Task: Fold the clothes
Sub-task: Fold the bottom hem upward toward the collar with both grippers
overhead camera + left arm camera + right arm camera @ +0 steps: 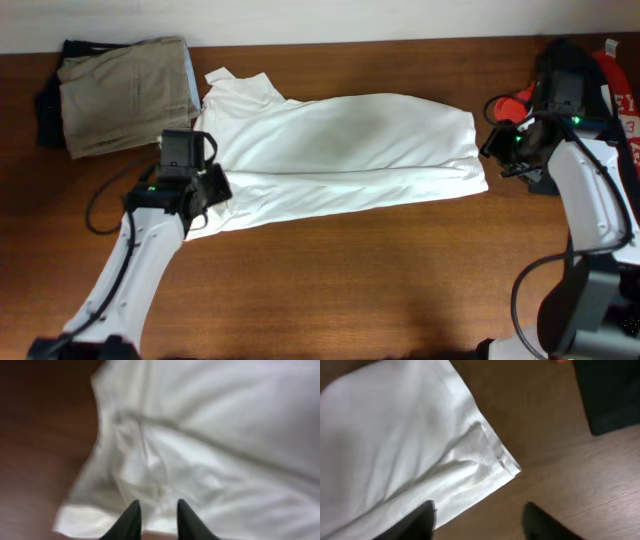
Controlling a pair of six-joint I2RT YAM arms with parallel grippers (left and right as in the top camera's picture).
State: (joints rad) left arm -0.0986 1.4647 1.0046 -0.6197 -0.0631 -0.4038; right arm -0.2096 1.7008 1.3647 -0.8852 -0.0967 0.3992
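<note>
Two grippers, both let go: the left gripper (pixel 156 507) hovers with its fingers a little apart over the sleeve end of the white T-shirt (pixel 350 150), pinching nothing, and the right gripper (pixel 480 510) stands wide by the hem corner, empty too. The shirt lies just ahead of both on the table (pixel 350 290), doubled lengthwise into a long band, so I'd say one fold is made and the crosswise folds remain. Beyond the left gripper sits a folded khaki garment (pixel 125 90). Past the right one a black garment (pixel 610 395) and a red garment (pixel 510 103) lie loose, not yet folded.
</note>
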